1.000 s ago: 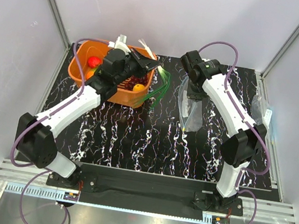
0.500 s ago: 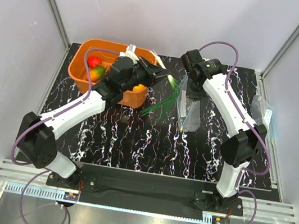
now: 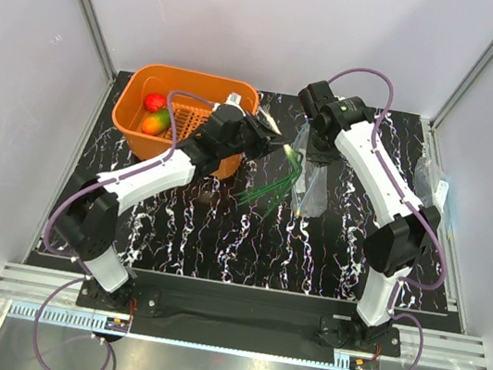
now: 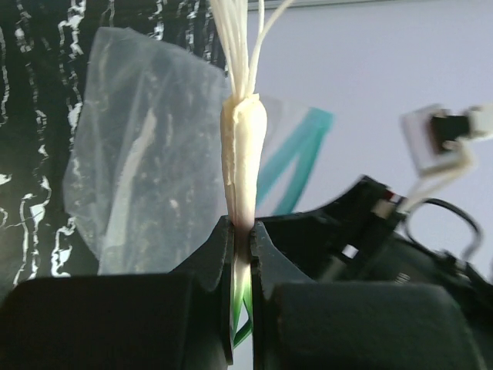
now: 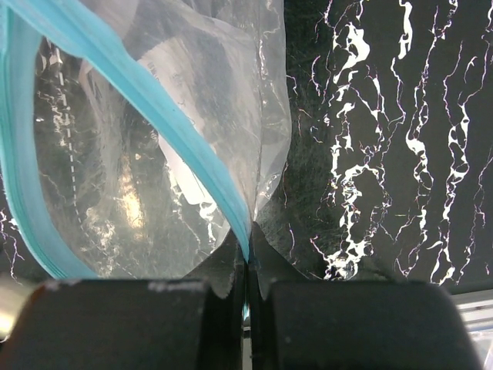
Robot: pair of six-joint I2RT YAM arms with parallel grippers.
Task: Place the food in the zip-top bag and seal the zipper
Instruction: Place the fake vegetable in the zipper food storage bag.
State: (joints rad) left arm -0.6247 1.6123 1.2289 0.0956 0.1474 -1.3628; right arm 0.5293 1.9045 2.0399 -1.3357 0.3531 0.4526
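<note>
My left gripper (image 3: 270, 140) is shut on the chive bunch (image 3: 275, 182), gripping its white stalk (image 4: 243, 158); the green blades hang down beside the bag. My right gripper (image 3: 310, 141) is shut on the teal zipper strip (image 5: 162, 131) of the clear zip-top bag (image 3: 313, 181) and holds its mouth open above the table. In the left wrist view the bag (image 4: 146, 169) and its teal strip (image 4: 296, 154) lie just behind the stalk. A red apple (image 3: 154, 102) and an orange-green mango (image 3: 155, 122) sit in the orange basket (image 3: 188, 82). Lemon and grapes are hidden.
The orange slotted basket stands at the back left of the black marbled table (image 3: 221, 228). A second clear plastic bag (image 3: 434, 188) lies at the table's right edge. White walls and metal rails frame the table.
My left gripper has lowered the chive bunch and carried it right, up to the bag's mouth. The right gripper and bag have stayed in place.
</note>
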